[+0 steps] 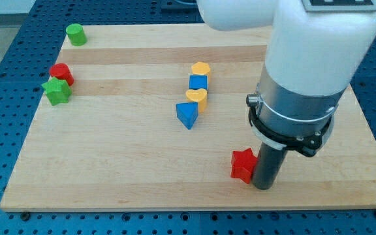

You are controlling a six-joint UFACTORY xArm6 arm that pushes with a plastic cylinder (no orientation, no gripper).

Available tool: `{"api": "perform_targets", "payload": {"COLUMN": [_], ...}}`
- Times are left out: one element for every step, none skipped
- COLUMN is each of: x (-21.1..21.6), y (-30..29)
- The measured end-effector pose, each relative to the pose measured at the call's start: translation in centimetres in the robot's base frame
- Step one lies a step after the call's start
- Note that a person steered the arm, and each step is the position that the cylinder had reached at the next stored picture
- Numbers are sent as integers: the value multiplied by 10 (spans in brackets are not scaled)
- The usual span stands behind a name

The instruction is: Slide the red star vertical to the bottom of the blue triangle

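Red star (242,164) flat, no long axis

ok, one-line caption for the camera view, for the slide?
My tip touches the red star from the view's right near the board's bottom edge; the blue triangle sits up-left beside a yellow heart.

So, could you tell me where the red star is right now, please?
The red star sits near the board's bottom edge, right of centre in the camera view, touching my tip on its right and lying below-right of the blue triangle.
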State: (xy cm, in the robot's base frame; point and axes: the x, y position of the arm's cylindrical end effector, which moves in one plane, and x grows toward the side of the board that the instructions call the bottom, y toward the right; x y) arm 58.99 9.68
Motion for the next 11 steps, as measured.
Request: {"api": "perform_targets", "payload": {"x": [-1,-3,-3,-3,-7,-29,-35,-36,-36,-36,-36], "y": [-2,10,22,22,22,-10,-5,0,-50,-87,-87]}}
